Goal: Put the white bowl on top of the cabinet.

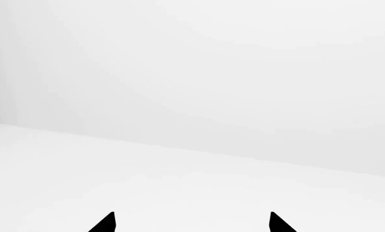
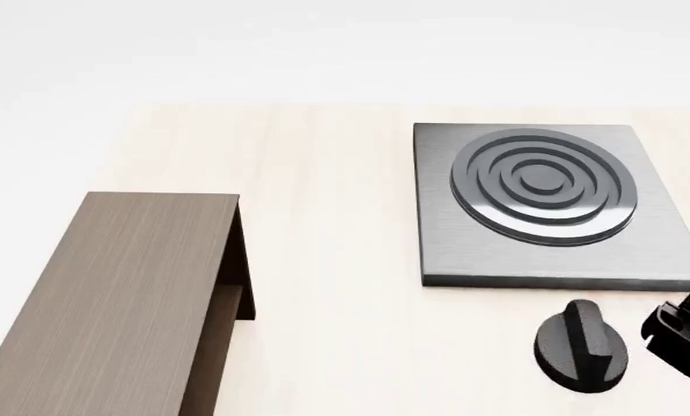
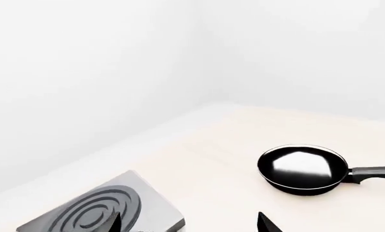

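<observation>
Step in hand, as we judge it: locate the white bowl — not in any view. The cabinet (image 2: 113, 295) sits at 8 o'clock on the tabletop (image 2: 334, 217). Left gripper (image 1: 191, 223) and right gripper (image 3: 187, 224) fingers are spread, empty. Next: pan the head and find the bowl before reaching.

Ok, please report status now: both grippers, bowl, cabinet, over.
Left gripper open, empty. Right gripper open, empty. White bowl not in any view. Cabinet top bare in head view.

A grey stove plate (image 2: 553, 204) and black knob (image 2: 581, 345) sit on the pale table (image 2: 334, 260), a black frying pan (image 3: 302, 169) well apart.
</observation>
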Controlling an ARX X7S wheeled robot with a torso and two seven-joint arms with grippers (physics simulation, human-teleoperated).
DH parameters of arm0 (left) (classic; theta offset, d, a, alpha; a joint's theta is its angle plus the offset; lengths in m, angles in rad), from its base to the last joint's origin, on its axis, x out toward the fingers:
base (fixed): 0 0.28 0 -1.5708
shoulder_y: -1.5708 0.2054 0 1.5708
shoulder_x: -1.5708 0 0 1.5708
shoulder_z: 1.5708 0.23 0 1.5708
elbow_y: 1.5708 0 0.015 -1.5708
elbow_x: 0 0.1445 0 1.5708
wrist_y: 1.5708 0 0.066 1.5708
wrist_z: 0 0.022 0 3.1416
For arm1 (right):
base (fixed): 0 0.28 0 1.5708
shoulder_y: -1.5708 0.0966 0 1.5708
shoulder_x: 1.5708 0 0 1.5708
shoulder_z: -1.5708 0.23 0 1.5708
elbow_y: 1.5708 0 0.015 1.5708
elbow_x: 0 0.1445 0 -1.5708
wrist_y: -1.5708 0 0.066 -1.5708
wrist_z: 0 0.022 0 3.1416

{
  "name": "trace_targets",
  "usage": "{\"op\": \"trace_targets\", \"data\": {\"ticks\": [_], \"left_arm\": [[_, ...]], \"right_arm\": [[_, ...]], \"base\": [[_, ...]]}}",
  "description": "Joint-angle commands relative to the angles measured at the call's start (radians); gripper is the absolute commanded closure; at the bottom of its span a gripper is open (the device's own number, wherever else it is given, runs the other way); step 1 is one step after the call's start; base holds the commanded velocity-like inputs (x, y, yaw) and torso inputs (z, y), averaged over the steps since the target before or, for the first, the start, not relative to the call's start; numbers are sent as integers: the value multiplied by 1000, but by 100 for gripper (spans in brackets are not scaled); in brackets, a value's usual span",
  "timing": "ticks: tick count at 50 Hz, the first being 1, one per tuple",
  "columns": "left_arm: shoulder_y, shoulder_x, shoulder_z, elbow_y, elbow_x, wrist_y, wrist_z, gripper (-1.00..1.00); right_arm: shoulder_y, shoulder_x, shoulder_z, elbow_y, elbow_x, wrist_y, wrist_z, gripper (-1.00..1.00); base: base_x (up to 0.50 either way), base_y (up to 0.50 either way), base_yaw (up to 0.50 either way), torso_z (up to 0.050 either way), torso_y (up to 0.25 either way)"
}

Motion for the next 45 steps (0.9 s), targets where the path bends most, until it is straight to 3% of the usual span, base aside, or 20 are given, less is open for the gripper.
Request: {"op": "trace_targets", "data": {"ticks": [1, 11, 15, 26, 34, 45], "left_arm": [[0, -3, 3, -4, -3, 4, -3, -100], [-1, -6, 7, -5, -4, 4, -6, -100], [-2, -6, 8, -7, -4, 3, -8, -100], [-7, -10, 13, -14, -6, 1, -9, -100], [-4, -10, 14, -15, -9, 5, -9, -100], [-2, -12, 15, -12, -8, 7, -13, -100]], "right_arm": [[36, 13, 171, 24, 211, 76, 154, -100], [34, 78, 215, 99, 523, 67, 462, -100], [3, 110, 183, 111, 538, 57, 507, -100], [-64, 128, 314, 130, 705, 15, 743, -100], [-79, 96, 504, 127, 711, 63, 746, -100], [-109, 82, 637, 120, 700, 75, 746, -100]], "base": [[0, 0, 0, 0, 0], [0, 0, 0, 0, 0], [0, 0, 0, 0, 0], [0, 0, 0, 0, 0], [0, 0, 0, 0, 0], [0, 0, 0, 0, 0]]}}
